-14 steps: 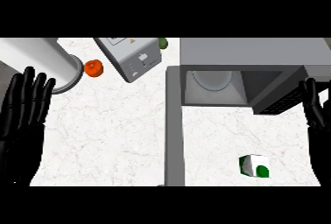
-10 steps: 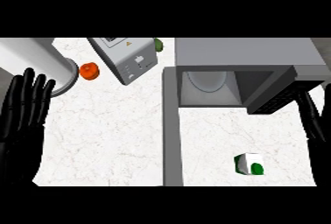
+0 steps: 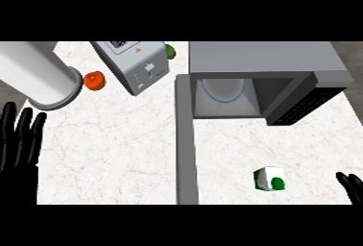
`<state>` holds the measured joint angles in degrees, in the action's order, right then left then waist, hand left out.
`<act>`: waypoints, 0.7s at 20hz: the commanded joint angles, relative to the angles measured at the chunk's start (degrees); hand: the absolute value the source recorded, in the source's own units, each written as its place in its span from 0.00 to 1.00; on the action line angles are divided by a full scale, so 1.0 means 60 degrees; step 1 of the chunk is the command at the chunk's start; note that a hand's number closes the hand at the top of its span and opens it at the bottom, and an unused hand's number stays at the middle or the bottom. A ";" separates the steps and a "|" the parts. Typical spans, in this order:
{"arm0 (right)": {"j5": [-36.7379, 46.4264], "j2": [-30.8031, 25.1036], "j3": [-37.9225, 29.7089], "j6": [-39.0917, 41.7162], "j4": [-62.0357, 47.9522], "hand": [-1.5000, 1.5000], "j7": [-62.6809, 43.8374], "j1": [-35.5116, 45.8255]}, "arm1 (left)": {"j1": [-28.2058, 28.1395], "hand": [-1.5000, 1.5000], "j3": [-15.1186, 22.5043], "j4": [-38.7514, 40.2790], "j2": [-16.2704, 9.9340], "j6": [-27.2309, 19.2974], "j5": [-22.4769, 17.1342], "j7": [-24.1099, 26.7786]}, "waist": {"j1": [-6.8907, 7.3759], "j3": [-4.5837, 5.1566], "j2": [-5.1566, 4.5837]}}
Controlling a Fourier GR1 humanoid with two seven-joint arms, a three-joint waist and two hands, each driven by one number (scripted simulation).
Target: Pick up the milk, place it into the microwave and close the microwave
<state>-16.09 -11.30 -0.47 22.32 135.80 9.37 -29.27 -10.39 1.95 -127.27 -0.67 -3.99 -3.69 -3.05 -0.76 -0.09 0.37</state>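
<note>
On the white marbled counter [image 3: 113, 158], toward its front right part, we see the small white milk carton with a green patch [image 3: 269, 179] standing alone, touched by nothing. Near it to the right, at the view's lower right edge, our right hand [image 3: 352, 186] shows only as a few black fingertips pointing up, well short of the carton; we cannot tell how the rest of that hand is held. Behind the carton sits the grey microwave [image 3: 262, 60], its cavity facing us with a pale round plate [image 3: 224, 89] inside, and its door swung out at the left, standing open; the dark part to the right is its control panel. The door, seen edge-on as a grey strip [image 3: 186, 158], runs from the microwave's left side down toward the front of the counter, dividing the surface. Left of the microwave we find a tilted white boxy appliance with a panel of markings [image 3: 135, 65], a small green round thing [image 3: 171, 50] just behind it, and an orange round thing [image 3: 94, 80] beside it. A large white cylinder [image 3: 37, 74] lies further left. At the left edge, our left hand [image 3: 20, 141] rests with fingers straight and spread, holding nothing.
</note>
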 commanded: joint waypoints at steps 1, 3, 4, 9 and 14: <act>-0.0790 -0.0201 -0.0740 0.0916 0.0581 0.00 0.0459 -0.1479 | -0.1295 0.00 0.0791 -0.0721 0.0107 -0.0225 0.0066 0.0367 | 0.0041 0.0012 -0.0011; -0.0236 0.0014 -0.0690 0.1439 0.0546 0.00 0.1201 -0.2084 | -0.1980 0.00 0.0154 -0.1165 0.0080 0.0354 -0.0478 0.0431 | 0.0053 0.0013 -0.0001; -0.0674 -0.0083 -0.1139 0.1439 0.0775 0.00 0.1143 -0.2371 | -0.2617 0.00 0.0615 -0.1277 0.0108 0.0429 -0.0303 0.0938 | 0.0058 0.0015 0.0008; 0.0778 0.0605 -0.0784 0.1460 0.0495 0.00 0.1528 -0.2310 | -0.3658 0.00 -0.0171 -0.1915 -0.0202 0.1286 -0.1338 0.1139 | 0.0138 0.0020 -0.0019; 0.2247 0.1400 -0.0202 0.1516 0.0269 0.00 0.2201 -0.2427 | -0.4333 0.00 -0.0754 -0.1704 -0.0257 0.1986 -0.1970 0.1873 | 0.0140 0.0020 -0.0022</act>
<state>-8.53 -6.00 -4.52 31.67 136.50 21.91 -43.35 -33.90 0.45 -137.03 -1.44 5.10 -12.05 6.15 -0.04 0.01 0.33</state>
